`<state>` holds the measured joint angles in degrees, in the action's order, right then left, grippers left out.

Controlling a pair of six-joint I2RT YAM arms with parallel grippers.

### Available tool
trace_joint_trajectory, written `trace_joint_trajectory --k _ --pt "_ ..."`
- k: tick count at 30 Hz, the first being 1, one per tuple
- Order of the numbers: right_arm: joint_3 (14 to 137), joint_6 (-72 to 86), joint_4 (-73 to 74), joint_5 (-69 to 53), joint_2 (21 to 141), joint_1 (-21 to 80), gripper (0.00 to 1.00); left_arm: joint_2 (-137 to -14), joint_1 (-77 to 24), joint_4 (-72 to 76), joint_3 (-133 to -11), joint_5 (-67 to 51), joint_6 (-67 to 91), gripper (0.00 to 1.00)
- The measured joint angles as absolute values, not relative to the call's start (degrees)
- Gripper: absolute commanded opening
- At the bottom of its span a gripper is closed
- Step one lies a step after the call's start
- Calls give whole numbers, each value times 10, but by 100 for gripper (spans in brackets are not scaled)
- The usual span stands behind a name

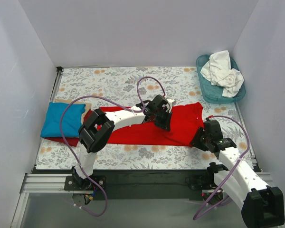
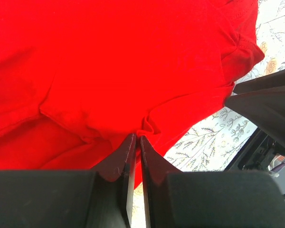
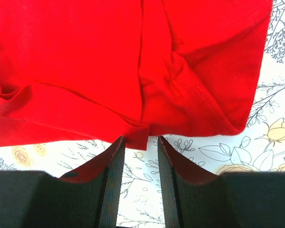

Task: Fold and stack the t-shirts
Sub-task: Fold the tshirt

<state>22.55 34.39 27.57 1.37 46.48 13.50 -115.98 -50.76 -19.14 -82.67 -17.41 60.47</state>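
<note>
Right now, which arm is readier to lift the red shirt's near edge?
Left, probably. The left gripper is shut, pinching a pucker of the red t-shirt; the right gripper is open, its fingers only at the hem, gripping nothing.

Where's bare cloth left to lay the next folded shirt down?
Widest free patch: the far table cloth between back wall and red t-shirt, left of the basket. A narrower strip runs along the near edge. Crowded: the middle band, with turquoise t-shirt, left gripper and right gripper.
</note>
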Motion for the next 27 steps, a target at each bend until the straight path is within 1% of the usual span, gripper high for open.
trace_joint_trajectory --k 5,6,8,9,11,12,19,27 --pt "215 349 268 15 466 135 38 -1160 -508 -189 -821 -174 607 6" --pt "214 350 265 15 467 135 31 -1160 -508 -189 -820 -174 607 6" --pt "212 352 258 14 467 135 25 -1160 -508 -189 -818 -174 609 6" --pt "212 355 255 13 467 135 16 -1160 -508 -189 -817 -174 609 6" --pt "212 356 252 11 464 135 8 -1159 -508 -188 -814 -174 611 5" --pt "212 357 251 10 462 135 1 -1159 -508 -188 -812 -174 612 5" --pt "230 355 263 0 437 135 1 -1150 -508 -189 -809 -170 625 0" --pt "353 326 307 20 415 135 1 -1102 -508 -189 -809 -156 651 0"
